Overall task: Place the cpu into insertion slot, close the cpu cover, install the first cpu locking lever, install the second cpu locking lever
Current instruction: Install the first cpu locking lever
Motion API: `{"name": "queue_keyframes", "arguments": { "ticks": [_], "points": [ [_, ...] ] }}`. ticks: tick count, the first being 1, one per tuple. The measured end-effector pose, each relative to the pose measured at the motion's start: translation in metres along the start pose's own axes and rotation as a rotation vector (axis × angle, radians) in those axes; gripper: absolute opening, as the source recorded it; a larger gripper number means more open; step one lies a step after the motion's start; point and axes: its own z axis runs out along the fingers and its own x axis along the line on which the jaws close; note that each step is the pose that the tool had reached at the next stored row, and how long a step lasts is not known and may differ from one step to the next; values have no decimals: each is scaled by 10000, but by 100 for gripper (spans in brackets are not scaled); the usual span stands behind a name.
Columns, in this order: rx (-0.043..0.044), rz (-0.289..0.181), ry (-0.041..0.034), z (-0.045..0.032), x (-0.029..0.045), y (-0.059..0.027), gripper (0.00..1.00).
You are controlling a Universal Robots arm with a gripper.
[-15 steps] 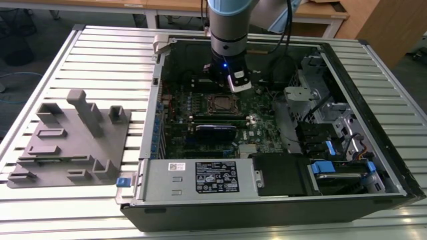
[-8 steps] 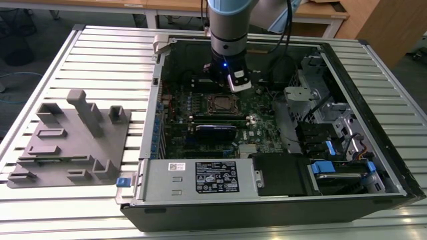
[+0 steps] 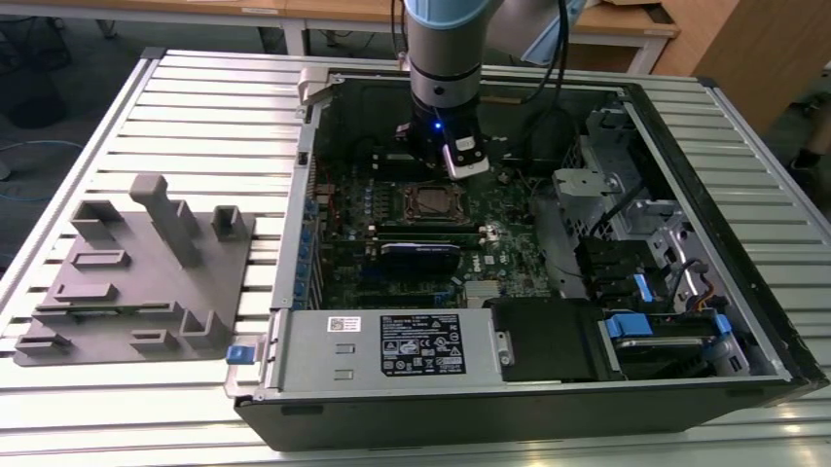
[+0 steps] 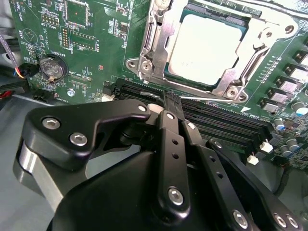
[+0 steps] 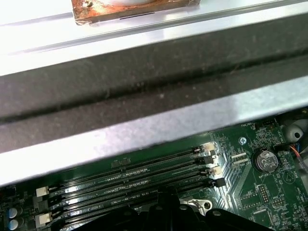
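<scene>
Surface [image 3: 195,117]: slatted metal, carrying the open computer case [image 3: 520,418] and, well apart on the exterior view's left, a grey moulded fixture [image 3: 130,272].
Case edges: walls stand on all four sides. The power supply [image 3: 389,345] fills the near side, and the drive bays [image 3: 636,233] line the exterior view's right.
Open room: the green motherboard [image 4: 86,29] lies bare around the socket. The arm [image 3: 442,58] comes straight down into the far half of the case, close to the far wall.
End effector [image 4: 171,101]: the fingers are drawn together with nothing between them. The tips hang over the memory slots [image 4: 221,122], just beside the socket and not touching it.
Cpu [image 4: 204,48]: seated in the insertion slot [image 4: 216,14]. It lies flat with its pale metal top up and its edges square to the socket. It is square, so it has no long axis.
Cpu cover [image 4: 154,48]: the silvery frame lies down around the chip, whose top shows through the cut-out.
Locking levers: I cannot tell whether they are latched.
Memory slots: long black rows running parallel to the nearest socket edge, all empty in both wrist views.
Coin battery [image 4: 52,67]: set in its round holder on the board, away from the socket.
</scene>
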Motion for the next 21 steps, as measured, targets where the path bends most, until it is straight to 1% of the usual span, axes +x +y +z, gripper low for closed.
{"name": "queue_keyframes", "arguments": {
  "ticks": [6,13,17,18,21],
  "points": [
    [3,53,-13,1,0,7,10],
    [10,154,-37,8,2,34,10],
    [22,185,-49,11,-14,39,10],
    [51,185,-58,12,-16,40,10],
    [189,169,-97,16,-19,39,10]
  ]
}}
